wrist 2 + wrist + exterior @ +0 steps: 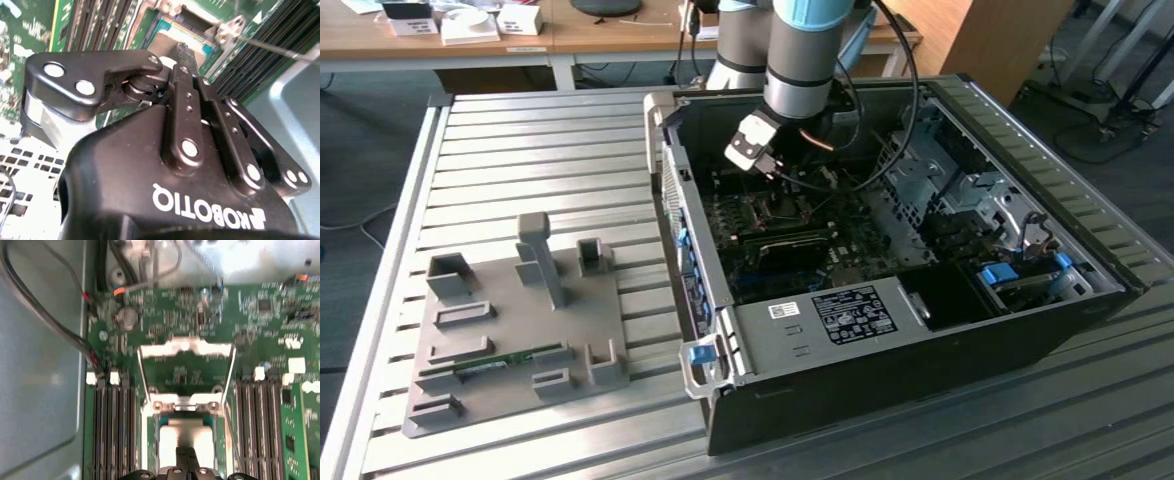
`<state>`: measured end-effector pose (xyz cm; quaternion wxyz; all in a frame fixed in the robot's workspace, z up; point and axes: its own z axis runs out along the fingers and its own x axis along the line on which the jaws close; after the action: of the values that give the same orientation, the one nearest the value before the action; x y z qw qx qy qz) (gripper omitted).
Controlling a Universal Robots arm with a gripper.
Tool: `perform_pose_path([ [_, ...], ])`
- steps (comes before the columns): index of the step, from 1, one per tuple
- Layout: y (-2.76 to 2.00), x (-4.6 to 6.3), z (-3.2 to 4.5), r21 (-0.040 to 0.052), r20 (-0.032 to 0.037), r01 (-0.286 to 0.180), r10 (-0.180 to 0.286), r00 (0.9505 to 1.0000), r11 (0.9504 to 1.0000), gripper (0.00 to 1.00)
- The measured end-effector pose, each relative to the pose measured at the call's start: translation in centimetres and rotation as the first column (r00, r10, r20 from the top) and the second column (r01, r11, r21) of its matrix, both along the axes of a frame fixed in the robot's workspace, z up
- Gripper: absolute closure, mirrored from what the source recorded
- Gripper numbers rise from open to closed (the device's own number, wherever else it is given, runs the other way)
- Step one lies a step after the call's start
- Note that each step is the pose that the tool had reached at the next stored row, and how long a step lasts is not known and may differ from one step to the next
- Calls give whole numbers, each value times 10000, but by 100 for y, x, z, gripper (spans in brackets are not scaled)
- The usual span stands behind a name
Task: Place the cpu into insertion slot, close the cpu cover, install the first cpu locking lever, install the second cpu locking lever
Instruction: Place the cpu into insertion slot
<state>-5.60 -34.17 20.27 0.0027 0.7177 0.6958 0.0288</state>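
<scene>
The arm reaches down into the open computer case, and my gripper (778,176) hangs over the dark green motherboard (781,245). In the first wrist view my gripper (187,457) is shut, its black fingertips pressed together with nothing seen between them. It sits just over the pale silvery cpu (170,437). The cpu lies flat inside the insertion slot (150,432). The cpu cover (186,346) is swung open, away from the slot, with green board showing through its window. In the second wrist view my gripper (182,50) points at the slot (192,17). A thin wire lever (272,48) runs off beside it.
Rows of long black memory slots (112,430) (260,425) flank the socket on both sides. Dark cables (45,320) run along the grey case wall. Outside the case (894,340), a grey fixture plate (507,330) lies on the slatted metal table.
</scene>
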Motion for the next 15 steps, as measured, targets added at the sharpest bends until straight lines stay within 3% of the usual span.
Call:
perform_pose_path([
  [1,0,1,-2,-1,-177,0,0,9998,10000,89],
  [2,0,2,-1,-3,-240,-1,1,9997,10000,89],
  [5,0,1,-2,-2,-314,0,0,9995,10000,89],
  [11,0,40,2,-5,-327,0,0,9995,10000,89],
  [15,0,41,50,-5,-326,0,0,9995,10000,89],
])
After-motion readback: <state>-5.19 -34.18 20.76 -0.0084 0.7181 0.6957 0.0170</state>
